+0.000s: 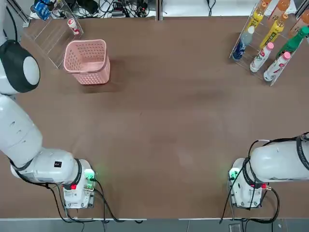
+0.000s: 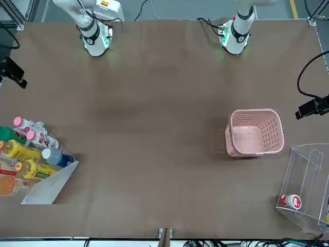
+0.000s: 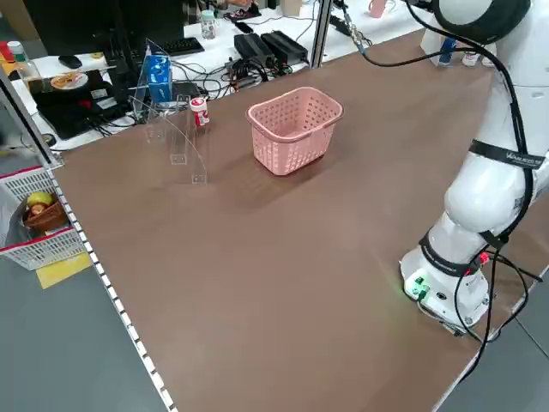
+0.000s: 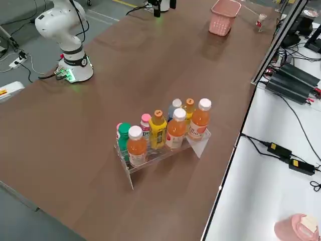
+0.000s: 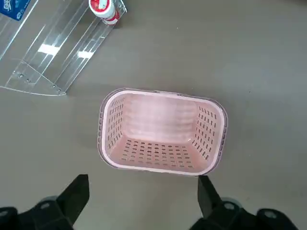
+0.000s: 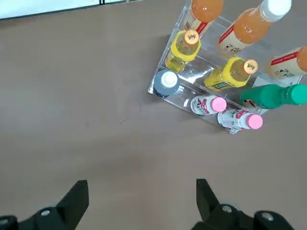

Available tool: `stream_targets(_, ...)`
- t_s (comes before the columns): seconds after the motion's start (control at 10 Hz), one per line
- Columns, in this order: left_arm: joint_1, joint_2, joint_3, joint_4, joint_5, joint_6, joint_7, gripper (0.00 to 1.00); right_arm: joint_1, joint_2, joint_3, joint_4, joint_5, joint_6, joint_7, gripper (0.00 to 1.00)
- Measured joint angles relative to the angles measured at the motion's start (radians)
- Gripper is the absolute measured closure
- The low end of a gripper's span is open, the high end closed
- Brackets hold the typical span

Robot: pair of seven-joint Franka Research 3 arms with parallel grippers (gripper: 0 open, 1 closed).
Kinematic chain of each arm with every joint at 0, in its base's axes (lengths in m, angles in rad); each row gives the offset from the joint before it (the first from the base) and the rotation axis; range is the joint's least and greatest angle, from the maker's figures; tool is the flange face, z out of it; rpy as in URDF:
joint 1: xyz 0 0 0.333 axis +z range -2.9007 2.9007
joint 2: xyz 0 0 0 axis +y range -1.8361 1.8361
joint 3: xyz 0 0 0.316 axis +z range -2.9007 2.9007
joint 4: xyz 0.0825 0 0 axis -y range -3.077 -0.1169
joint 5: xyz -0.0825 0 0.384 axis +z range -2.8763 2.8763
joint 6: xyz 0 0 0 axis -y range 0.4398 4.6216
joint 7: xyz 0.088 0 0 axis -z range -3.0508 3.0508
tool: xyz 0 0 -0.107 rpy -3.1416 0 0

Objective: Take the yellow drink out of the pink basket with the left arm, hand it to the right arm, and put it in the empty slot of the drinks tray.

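Left gripper (image 5: 143,177) was up over the table near the pink basket (image 5: 163,132), fingers spread wide open. Right gripper (image 6: 143,181) was above the table near the clear drinks tray (image 6: 192,76), fingers also wide open. Both yellow drinks (image 6: 230,74) were in the tray, along with three orange drinks (image 6: 247,28), a green bottle (image 6: 276,97), a blue bottle (image 6: 166,83) and two pink-capped white bottles (image 6: 240,119). A red-and-white bottle (image 5: 104,10) lay in a clear rack (image 5: 57,48) beside the basket.
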Motion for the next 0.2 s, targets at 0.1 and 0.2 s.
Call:
stream_targets(0.1, 0.0, 0.0, 0.0, 0.0, 0.0, 0.0, 0.0, 0.0, 0.0, 0.0, 0.0, 0.004, 0.0, 0.0, 0.0, 0.01)
stream_targets(0.2, 0.0, 0.0, 0.0, 0.0, 0.0, 0.0, 0.0, 0.0, 0.0, 0.0, 0.0, 0.004, 0.0, 0.0, 0.0, 0.01)
